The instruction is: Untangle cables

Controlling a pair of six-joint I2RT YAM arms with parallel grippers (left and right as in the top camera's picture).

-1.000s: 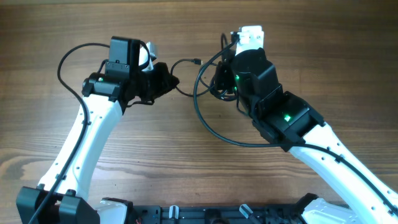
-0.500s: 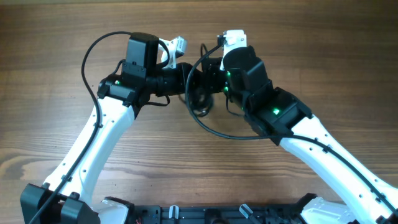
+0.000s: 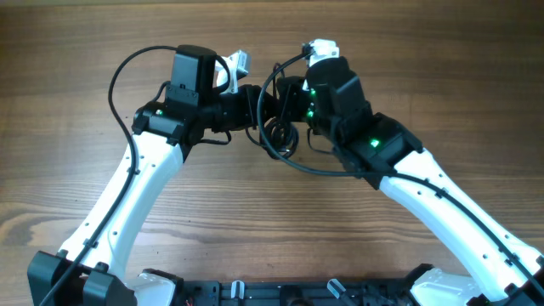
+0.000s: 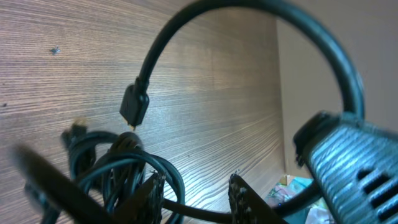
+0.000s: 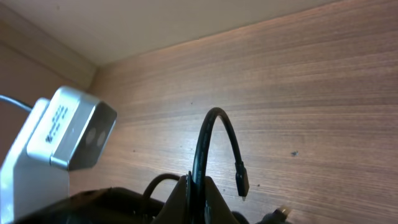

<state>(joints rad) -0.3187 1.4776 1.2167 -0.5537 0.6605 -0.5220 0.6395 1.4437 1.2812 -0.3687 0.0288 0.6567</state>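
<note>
Since a second ago, your arms have drawn together over the wooden table [image 3: 442, 76]. Between them, the right gripper [image 5: 194, 186] pinches a strand of the cables [image 3: 278, 134]. The left gripper [image 4: 196, 198] stands parted, a cord between its jaws. A thick arm wire [image 4: 261, 15] crosses its view.

From overhead the cables [image 3: 277, 136] merge into one dark knot between my wrists, strands impossible to separate. In the wrist views, my left gripper [image 4: 193, 196] and the bundle run off the lower edge behind a blurred dark bar [image 4: 56, 183]. My right gripper [image 5: 195, 199] is cropped likewise.
</note>
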